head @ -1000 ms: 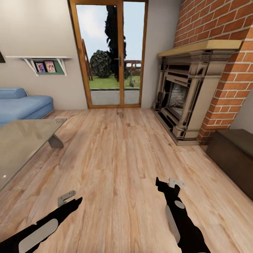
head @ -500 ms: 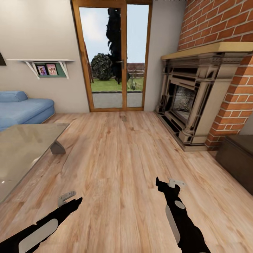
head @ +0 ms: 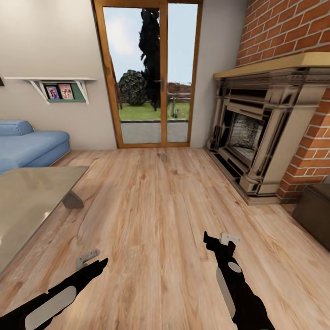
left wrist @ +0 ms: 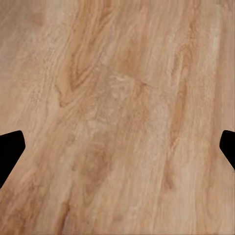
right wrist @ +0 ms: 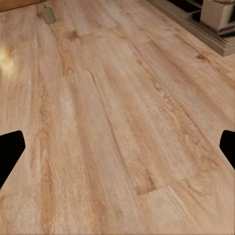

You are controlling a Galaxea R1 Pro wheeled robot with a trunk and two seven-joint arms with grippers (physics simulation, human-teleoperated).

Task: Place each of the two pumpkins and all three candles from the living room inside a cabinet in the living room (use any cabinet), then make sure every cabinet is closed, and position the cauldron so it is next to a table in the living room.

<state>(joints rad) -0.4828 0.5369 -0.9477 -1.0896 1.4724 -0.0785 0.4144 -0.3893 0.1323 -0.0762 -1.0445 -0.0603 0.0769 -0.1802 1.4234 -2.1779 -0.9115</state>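
Both our grippers, left and right, hang open and empty over the floor. We see the table at left and the cabinet at right.

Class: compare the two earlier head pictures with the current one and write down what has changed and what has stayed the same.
The whole view has moved forward: the fireplace, glass door and dark cabinet slide rightward in the picture, the cabinet nearly out of it. That is mainly us driving forward, not the furniture moving. The left pincer and right pincer keep the same pose over the wooden floor, both open and empty. The table stays at left.
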